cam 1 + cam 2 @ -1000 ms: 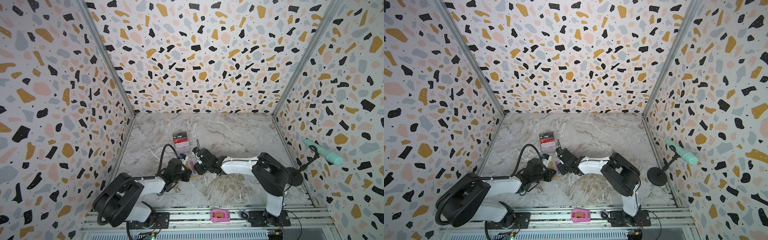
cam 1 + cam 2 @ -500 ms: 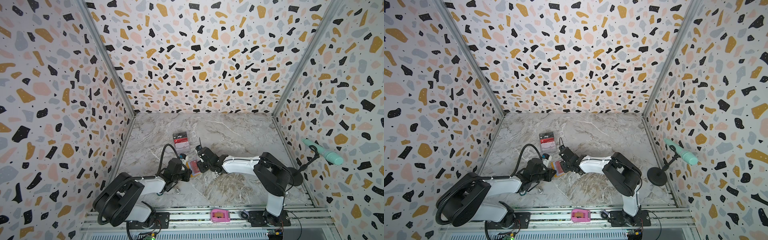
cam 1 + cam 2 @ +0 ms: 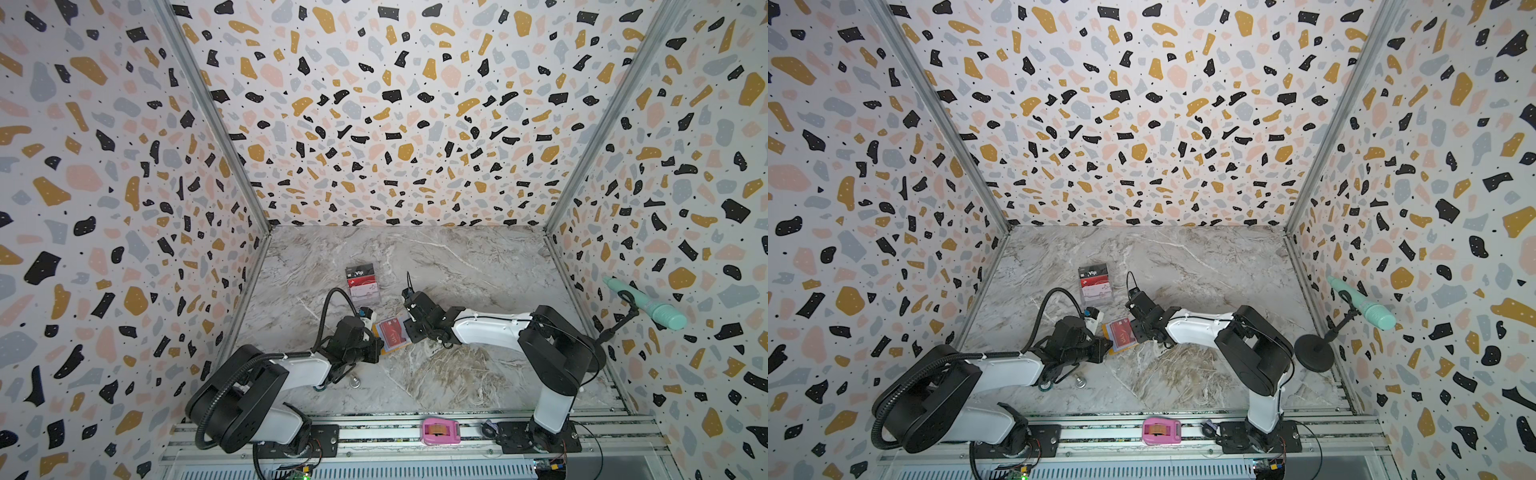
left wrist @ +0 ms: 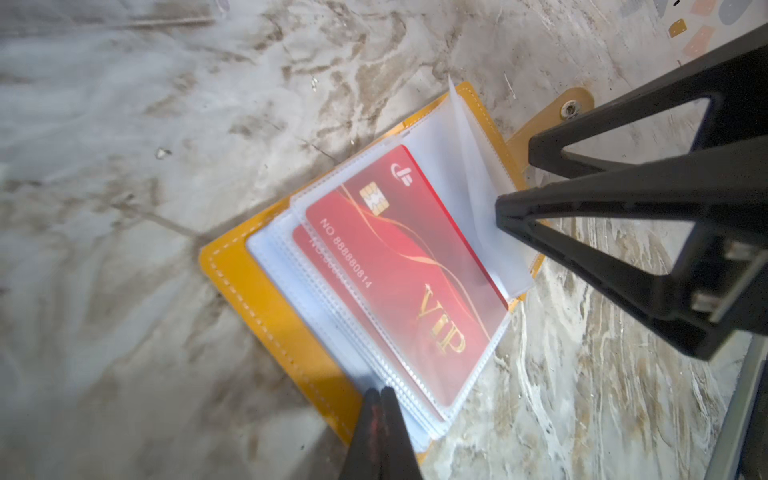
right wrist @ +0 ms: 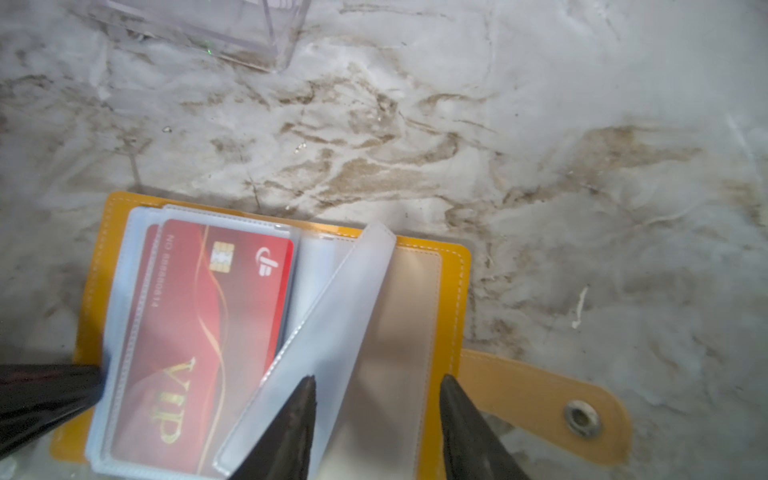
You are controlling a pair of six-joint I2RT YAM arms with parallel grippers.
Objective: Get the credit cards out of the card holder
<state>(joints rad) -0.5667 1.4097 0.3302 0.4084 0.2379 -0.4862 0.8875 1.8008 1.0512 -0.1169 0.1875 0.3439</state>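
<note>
Frankly, with the card holder (image 4: 257, 299) open on the bench (image 4: 124, 166), left jaws closed pinning its corner, right jaws half-wide over a loose sleeve (image 5: 332, 324), I risk pinching plastic, not the red VIP card (image 4: 399, 282)

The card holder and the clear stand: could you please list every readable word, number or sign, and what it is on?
"VIP": on the top red card in the card holder.
"NO 888880814": same card, beside a white logo.
"NO": second red card beneath; the rest is hidden.
"Vip": dark card in the clear stand; other print there is too small.
</note>
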